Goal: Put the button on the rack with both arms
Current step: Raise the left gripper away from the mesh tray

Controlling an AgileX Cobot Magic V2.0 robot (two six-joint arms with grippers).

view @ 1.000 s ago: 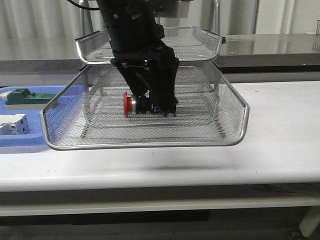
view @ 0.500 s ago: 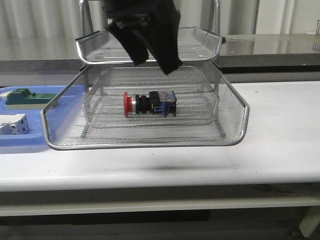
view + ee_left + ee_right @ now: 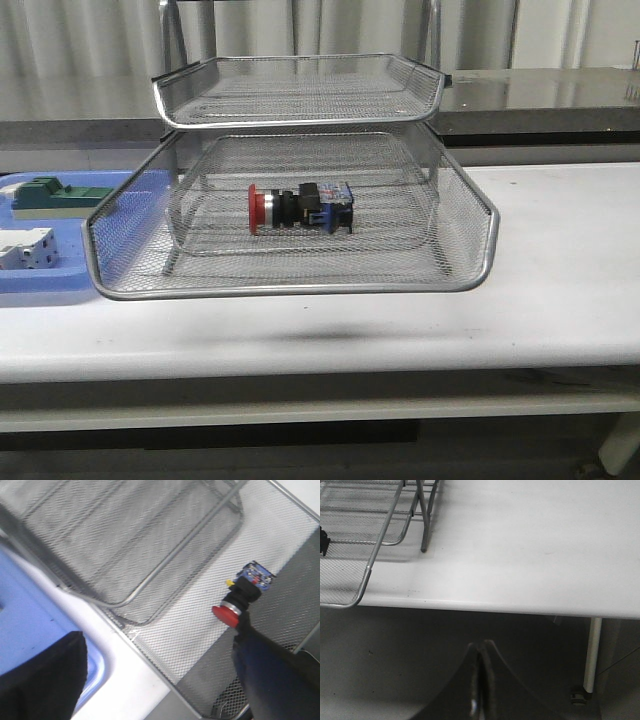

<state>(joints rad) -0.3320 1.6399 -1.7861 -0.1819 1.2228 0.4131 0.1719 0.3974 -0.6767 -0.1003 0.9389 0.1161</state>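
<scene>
Left gripper spread wide, nothing between its black fingers, hanging above the rack and clear of it. One finger seen just beside the red head of the button in the left wrist view; contact cannot be told from there. Right gripper pressed together, fingertips meeting in a thin seam, holding nothing, out past the front edge of the bench with the floor below it.

Button lying on its side on the mesh floor of the rack's middle tier, roughly at the tier's centre, red head toward the bench's left end, silver collar and black body next, blue rear block toward the right end. No gripper on it. Top tier directly above, bare mesh. Middle, widest tier jutting toward the bench's front edge, its chrome rim close to that edge.

Blue tray at the bench's left end, just beside the rack and partly behind its mesh wall. Green block toward the tray's rear, white terminal block nearer its front. Neither arm visible in the front view.
</scene>
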